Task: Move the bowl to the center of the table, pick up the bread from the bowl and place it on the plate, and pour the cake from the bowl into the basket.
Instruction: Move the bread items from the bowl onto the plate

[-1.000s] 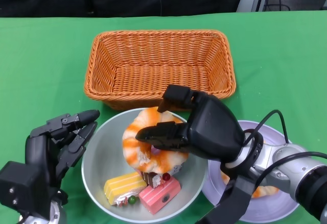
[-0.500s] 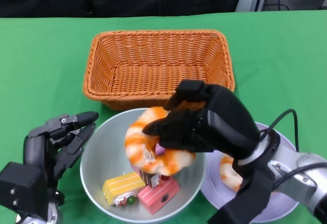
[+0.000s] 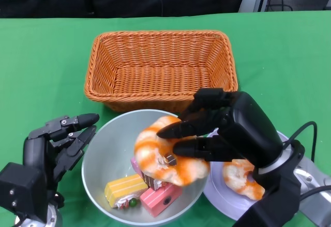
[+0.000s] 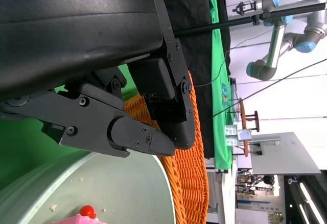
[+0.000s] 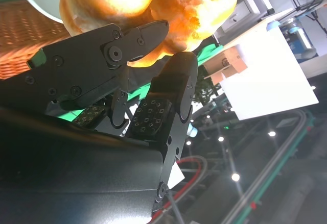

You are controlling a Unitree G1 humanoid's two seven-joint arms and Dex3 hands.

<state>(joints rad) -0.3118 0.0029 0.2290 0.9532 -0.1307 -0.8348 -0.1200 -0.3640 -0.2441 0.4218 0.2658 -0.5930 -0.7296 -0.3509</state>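
Note:
My right hand (image 3: pixel 227 131) grips an orange-and-white ring of bread (image 3: pixel 168 157) and holds it above the right side of the grey bowl (image 3: pixel 103 154). In the right wrist view the bread (image 5: pixel 153 4) sits between the black fingers (image 5: pixel 168 96). Pieces of cake (image 3: pixel 126 188) lie in the bowl: a yellow slice, a pink slice (image 3: pixel 161 197) and a chocolate one under the bread. A second ring of bread (image 3: pixel 240 178) lies on the lilac plate (image 3: pixel 222 196) to the right. My left hand (image 3: pixel 54 149) stands beside the bowl's left rim with fingers closed, holding nothing.
An orange wicker basket (image 3: pixel 160 66), with nothing in it, stands just behind the bowl on the green tablecloth (image 3: pixel 41 61). The left wrist view shows the basket's rim (image 4: pixel 191 183) and the bowl's edge (image 4: pixel 102 183). A black cable (image 3: pixel 305 131) loops by my right wrist.
My right hand has lifted the bread off the cakes and carried it right and toward the front, closer to the plate. The left hand has stayed where it was.

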